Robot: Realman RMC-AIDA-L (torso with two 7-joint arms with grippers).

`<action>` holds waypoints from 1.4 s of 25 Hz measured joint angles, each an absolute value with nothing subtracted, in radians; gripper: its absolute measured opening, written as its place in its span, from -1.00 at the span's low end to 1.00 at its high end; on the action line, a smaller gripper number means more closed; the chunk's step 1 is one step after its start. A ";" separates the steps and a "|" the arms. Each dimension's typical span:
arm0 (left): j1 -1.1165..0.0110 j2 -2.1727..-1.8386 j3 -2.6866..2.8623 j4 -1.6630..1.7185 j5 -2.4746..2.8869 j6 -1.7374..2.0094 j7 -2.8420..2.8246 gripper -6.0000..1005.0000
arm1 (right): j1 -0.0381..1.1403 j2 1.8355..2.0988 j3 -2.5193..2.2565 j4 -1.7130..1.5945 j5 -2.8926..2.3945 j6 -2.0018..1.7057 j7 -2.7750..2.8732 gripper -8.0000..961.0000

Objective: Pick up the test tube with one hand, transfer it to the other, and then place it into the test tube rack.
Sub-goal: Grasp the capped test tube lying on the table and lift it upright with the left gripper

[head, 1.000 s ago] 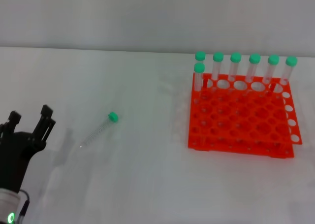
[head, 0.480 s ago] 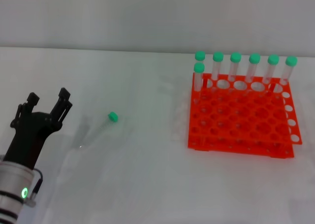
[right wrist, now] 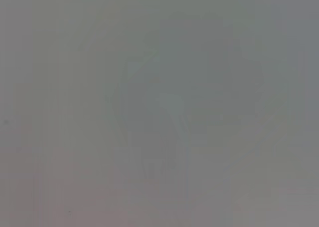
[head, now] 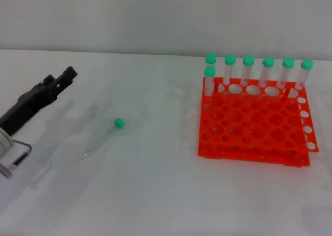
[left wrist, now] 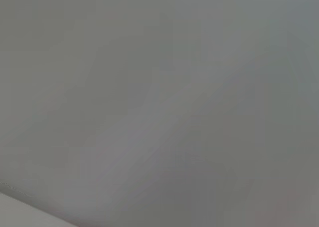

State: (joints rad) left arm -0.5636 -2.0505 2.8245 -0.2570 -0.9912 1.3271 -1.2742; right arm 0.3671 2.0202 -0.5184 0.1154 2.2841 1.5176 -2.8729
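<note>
At frame left: the left gripper [head: 66,76] reaches in from the lower left edge of the head view, its black body angled up and to the right, its tip in the upper left part of the frame.
Change: half a second ago this gripper stood lower and faced the camera with its prongs plainly apart; now it has swung up and turned side-on, so its tip lies higher in the frame.
Finger state: seen edge-on, the prongs overlap, and I cannot tell whether they are spread or pressed together.
Test tube: the test tube [head: 104,138] lies flat on the white table [head: 155,194], left of centre, green cap toward the upper right; it has not moved, and nothing touches it.
Gap: the gripper tip is up and to the left of the cap, well apart from the tube.
Rack: the test tube rack [head: 254,123] sits at right of the frame, seven green-capped tubes [head: 249,70] upright along its far edge and back left corner.
Right gripper: not visible in the head view.
Wrist views: both show only a grey blur.
Meaning: the pick-up looks not yet begun; the arm appears to be repositioning, so grasp, hand-over and placing all remain.
</note>
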 joint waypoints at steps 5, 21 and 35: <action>-0.647 -1.983 2.846 -0.416 -0.738 1.452 -1.562 0.78 | 0.373 2.021 -0.518 0.115 2.284 1.517 -2.873 0.82; -0.987 -1.916 2.847 -0.787 -0.021 1.674 -1.963 0.78 | 0.396 2.023 -0.523 0.121 2.276 1.508 -2.860 0.82; -1.258 -1.975 2.847 -0.630 0.532 1.452 -2.122 0.77 | 0.405 2.026 -0.529 0.127 2.275 1.469 -2.859 0.82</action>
